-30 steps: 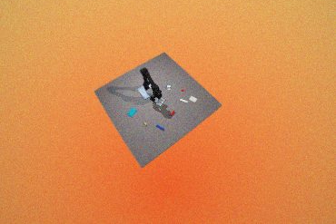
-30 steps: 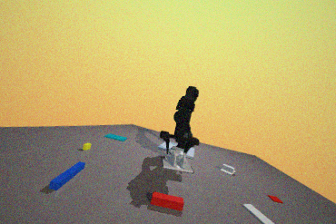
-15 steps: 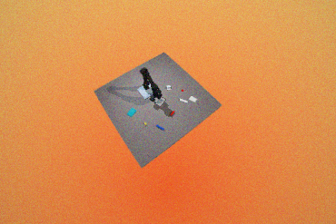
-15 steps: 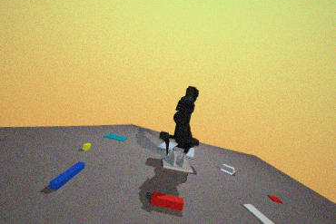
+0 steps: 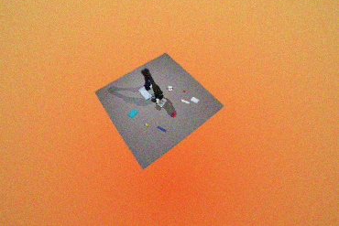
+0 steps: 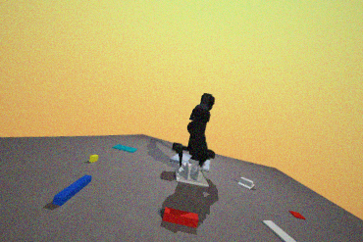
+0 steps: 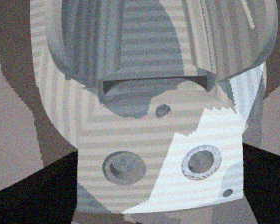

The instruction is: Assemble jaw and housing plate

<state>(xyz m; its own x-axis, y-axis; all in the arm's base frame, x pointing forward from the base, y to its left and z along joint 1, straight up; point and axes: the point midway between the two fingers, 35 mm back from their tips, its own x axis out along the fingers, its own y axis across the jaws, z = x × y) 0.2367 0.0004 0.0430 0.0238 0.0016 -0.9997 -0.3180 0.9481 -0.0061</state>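
grey plate (image 7: pixel 123 135) — between the gripper's fingers

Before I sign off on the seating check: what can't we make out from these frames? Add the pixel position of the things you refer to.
- Pins and gear teeth: not distinguishable, top and exterior; too small and grainy.
- Whatever lies under the pale plate with two round holes (image 7: pixel 163 145), wrist: the plate covers it.
- Tips of the tool (image 5: pixel 158 101) (image 6: pixel 192 165), wrist: not visible around the plate.
- White bar (image 6: pixel 278 231), exterior: cut by the bottom edge.

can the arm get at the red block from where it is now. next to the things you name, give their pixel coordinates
Probably not yet: the jaws (image 6: pixel 195 160) seem shut on the plate (image 7: pixel 111 140), so it would likely have to be set down first. Nothing seems to cover the red block (image 5: pixel 173 114) (image 6: pixel 181 217).
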